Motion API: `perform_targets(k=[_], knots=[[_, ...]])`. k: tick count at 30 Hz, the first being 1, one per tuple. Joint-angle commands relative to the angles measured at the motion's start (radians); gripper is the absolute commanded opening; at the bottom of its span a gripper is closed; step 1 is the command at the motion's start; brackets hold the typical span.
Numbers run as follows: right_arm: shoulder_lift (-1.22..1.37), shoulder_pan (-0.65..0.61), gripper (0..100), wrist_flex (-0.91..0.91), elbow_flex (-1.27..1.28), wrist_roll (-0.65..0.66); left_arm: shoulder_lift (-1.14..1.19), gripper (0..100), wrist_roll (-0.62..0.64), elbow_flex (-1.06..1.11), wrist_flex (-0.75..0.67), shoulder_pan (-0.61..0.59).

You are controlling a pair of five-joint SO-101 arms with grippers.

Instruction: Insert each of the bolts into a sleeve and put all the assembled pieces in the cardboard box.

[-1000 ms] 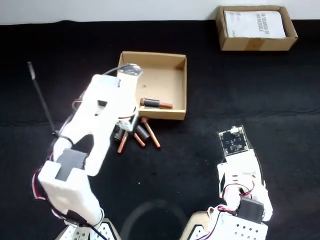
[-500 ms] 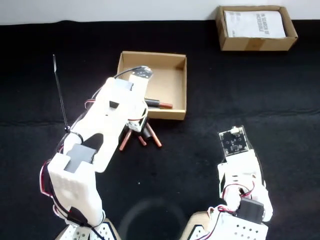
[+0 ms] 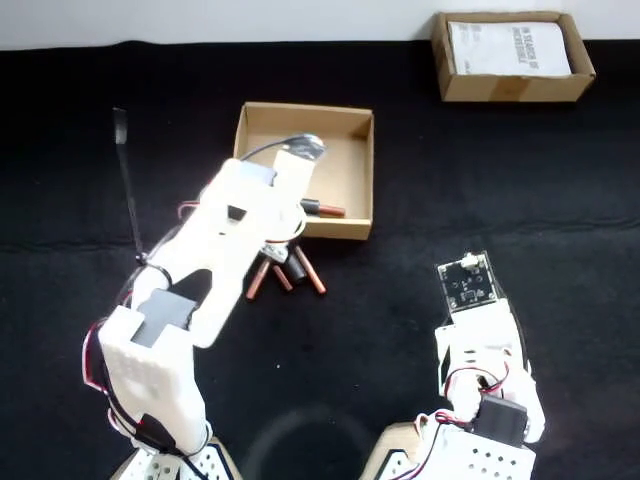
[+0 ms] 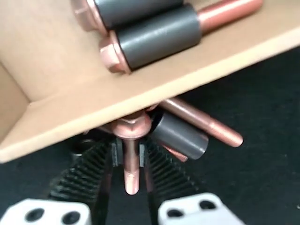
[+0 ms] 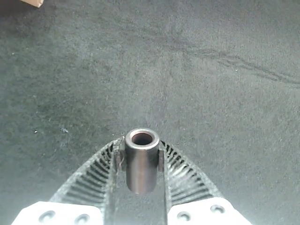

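My left gripper [image 4: 129, 146] is shut on a bare copper bolt [image 4: 131, 174], head up against the front wall of the cardboard box [image 4: 140, 101]. Two bolts in dark grey sleeves [image 4: 157, 35] lie side by side inside the box. Just outside the wall a loose sleeve and bare bolts lie on the black table. In the high view the left arm [image 3: 250, 215] stretches over the box's [image 3: 372, 170] near edge, with loose bolts [image 3: 305, 270] beside it. My right gripper [image 5: 140, 145] is shut on a grey sleeve [image 5: 140, 164], its open bore facing the camera, above bare table.
A second cardboard box [image 3: 512, 58] holding a printed sheet stands at the far right corner. A thin black rod [image 3: 127, 185] sticks up left of the left arm. The right arm [image 3: 475, 320] sits low at the front right, over open black cloth.
The left arm has swung right and forward towards the box's front wall. The black rod shifted right with it. The right arm has stayed still.
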Motion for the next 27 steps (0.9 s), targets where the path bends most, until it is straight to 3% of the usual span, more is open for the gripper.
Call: perform_targets(k=[1, 10, 12, 16, 19, 23, 27], knots=[[-0.013, 0.018, 0.8, -0.101, 0.035, 0.008, -0.022, 1, -0.008, -0.022, 0.041, 0.012], [-0.015, -0.004, 0.8, -0.317, 0.120, -0.020, -0.237, 1, -0.002, -0.153, 0.430, 0.084], [-0.015, -0.033, 0.8, -0.331, 0.113, -0.138, -0.326, 1, 0.015, -0.177, 0.431, 0.084], [-0.015, -0.120, 0.8, -0.369, 0.074, -0.446, -0.529, 1, 0.170, -0.191, 0.353, 0.082], [-0.015, -0.217, 0.8, -0.372, 0.022, -0.597, -0.690, 1, 0.239, -0.188, 0.298, 0.082], [-0.015, -0.375, 0.8, -0.371, -0.013, -0.690, -0.900, 1, 0.253, -0.090, 0.276, 0.082], [-0.015, -0.522, 0.8, -0.369, -0.018, -0.704, -1.106, 1, 0.252, 0.199, 0.261, 0.082]])
